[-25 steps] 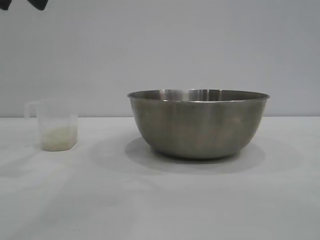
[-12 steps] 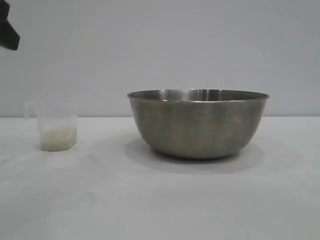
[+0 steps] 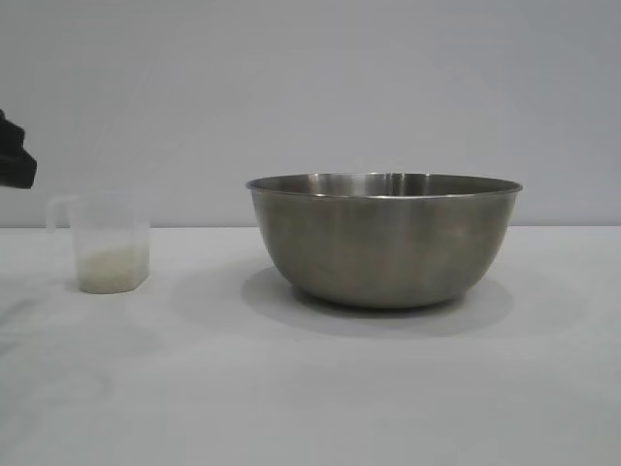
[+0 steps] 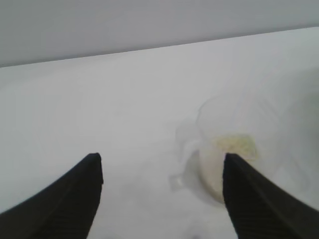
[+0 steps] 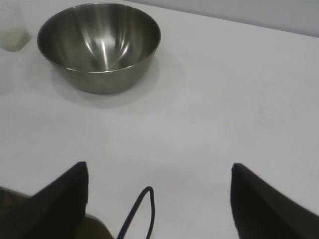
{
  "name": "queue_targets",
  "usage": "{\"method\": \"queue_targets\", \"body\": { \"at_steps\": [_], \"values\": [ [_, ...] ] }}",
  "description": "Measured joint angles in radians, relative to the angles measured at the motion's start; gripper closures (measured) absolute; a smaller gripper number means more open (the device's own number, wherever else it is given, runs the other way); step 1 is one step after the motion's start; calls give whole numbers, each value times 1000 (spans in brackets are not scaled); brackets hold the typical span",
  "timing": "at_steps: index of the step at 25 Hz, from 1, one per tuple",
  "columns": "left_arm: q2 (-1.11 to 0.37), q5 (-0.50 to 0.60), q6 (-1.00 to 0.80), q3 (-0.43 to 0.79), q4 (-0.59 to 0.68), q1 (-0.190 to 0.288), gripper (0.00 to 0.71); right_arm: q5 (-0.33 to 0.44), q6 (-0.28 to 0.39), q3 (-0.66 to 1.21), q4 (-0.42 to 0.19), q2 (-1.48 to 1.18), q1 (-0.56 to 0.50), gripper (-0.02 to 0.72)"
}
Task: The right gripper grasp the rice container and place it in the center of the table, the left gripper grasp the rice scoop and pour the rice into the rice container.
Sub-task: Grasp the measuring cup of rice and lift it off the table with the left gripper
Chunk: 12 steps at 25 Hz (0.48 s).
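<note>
Left gripper [image 4: 162, 172] has its claws spread wide with nothing between them, hanging just above and to the outer side of the rice scoop [image 3: 105, 242]. In the exterior view only a black corner of it pokes in at the left edge, a bit higher than the scoop's rim. From the wrist camera, one finger [image 4: 249, 199] sits right over the scoop's body and the handle lies in the gap.

The scoop stands upright on the table [image 3: 310, 388] over at the left, with a shallow layer of rice [image 3: 112, 264] in the bottom. The rice container [image 3: 384, 238] sits empty, well apart from the scoop and about mid-table, so the placing step looks done. The right gripper [image 5: 159, 172] is parked back on its own side, also open and empty.

So it looks like the reach-for-the-scoop step. The next move probably calls for lining the claws up on the handle and pinching it without tipping that light cup.

Compared with the earlier frames, the black bit at the left edge has dropped from the top corner to just above scoop height. The scoop and the bowl haven't budged.
</note>
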Motion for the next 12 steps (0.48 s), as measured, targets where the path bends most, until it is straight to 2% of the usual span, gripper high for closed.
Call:
{"method": "queue_targets", "body": {
  "at_steps": [6, 12],
  "values": [
    [33, -2, -6, -13, 0, 0, 270, 0, 0, 0, 0, 0, 0, 160],
    [77, -2, -6, -84, 0, 0, 270, 0, 0, 0, 0, 0, 0, 160]
  ]
}}
